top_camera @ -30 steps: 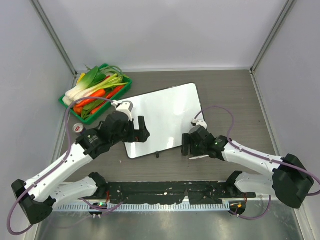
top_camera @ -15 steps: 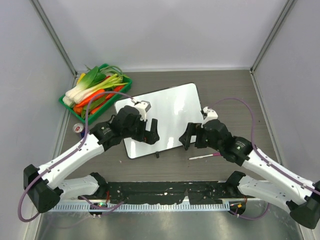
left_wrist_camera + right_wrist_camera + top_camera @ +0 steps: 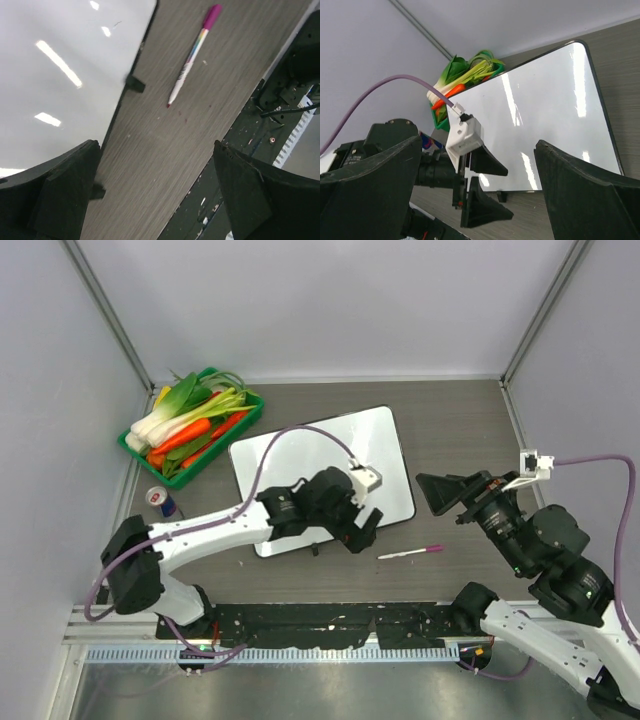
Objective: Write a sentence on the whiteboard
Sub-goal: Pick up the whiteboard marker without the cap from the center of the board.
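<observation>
The whiteboard (image 3: 380, 440) is lying mid-table, stretching toward 11 o'clock from the left gripper (image 3: 360, 532). That gripper is hanging over the board's near right corner, fingers spread wide and empty, its arm reaching in from 8 o'clock. The right gripper (image 3: 432, 495) is hovering at the board's 3 o'clock, pointing toward 9 o'clock, jaws apart and empty.
</observation>
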`<state>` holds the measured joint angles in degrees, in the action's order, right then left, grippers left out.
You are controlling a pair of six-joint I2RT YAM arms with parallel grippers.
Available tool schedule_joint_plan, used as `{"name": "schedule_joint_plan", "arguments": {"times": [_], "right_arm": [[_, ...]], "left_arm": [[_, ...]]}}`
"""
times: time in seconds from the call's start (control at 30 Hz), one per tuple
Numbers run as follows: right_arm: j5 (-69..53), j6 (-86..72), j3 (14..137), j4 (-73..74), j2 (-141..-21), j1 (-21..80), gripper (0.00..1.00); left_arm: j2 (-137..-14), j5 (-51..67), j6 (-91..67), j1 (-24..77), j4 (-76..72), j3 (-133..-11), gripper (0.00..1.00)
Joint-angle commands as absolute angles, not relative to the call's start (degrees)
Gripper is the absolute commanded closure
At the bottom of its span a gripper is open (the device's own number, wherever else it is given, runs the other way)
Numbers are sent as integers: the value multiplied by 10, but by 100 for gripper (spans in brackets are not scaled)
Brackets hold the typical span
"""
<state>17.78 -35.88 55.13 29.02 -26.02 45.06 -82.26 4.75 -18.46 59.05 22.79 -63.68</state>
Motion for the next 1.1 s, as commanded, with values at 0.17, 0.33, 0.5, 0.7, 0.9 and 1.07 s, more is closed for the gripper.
{"name": "schedule_joint_plan", "arguments": {"times": [0.17, 0.33, 0.5, 0.7, 0.9, 1.07], "right_arm": [[259, -352, 579, 330, -228, 454, 0], [279, -345, 585, 340, -217, 454, 1], [290, -345, 589, 350, -214, 455, 1], [296, -339, 589, 353, -213, 454, 1], [305, -334, 588, 355, -215, 454, 0], [309, -326, 592, 355, -221, 454, 1]], "left_arm": [[-960, 56, -100, 669, 117, -717, 18], [-1023, 90, -66, 680, 103, -742, 22], [-1077, 95, -58, 687, 101, -761, 32], [-1132, 76, -46, 694, 105, -779, 39], [-1164, 16, -16, 713, 112, -780, 53], [-1177, 14, -17, 716, 126, -773, 75]]}}
